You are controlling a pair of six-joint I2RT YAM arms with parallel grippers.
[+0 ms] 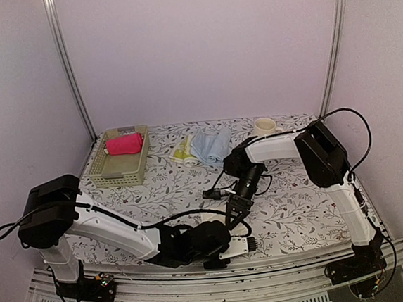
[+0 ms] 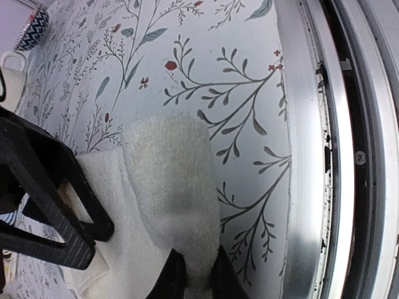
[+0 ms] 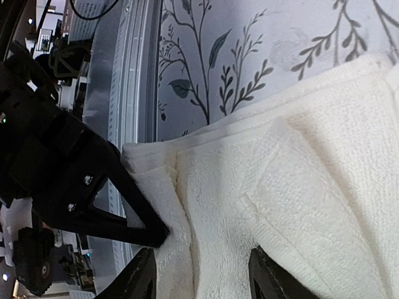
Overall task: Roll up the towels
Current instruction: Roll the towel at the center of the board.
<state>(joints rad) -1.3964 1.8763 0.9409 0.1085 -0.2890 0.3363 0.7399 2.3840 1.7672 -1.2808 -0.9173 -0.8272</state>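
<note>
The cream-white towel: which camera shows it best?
The right wrist view: the cream-white towel fills the frame, its folds and layers plain. The left wrist view shows only one folded part; the top view shows just a small white patch.

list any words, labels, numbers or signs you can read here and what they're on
No text can be read in any view.
On the cream-white towel: nothing, plain cloth.
On the tablecloth: a leaf-and-flower pattern only, no lettering.
On the clutter past the table edge, right wrist view: too blurred to read.
</note>
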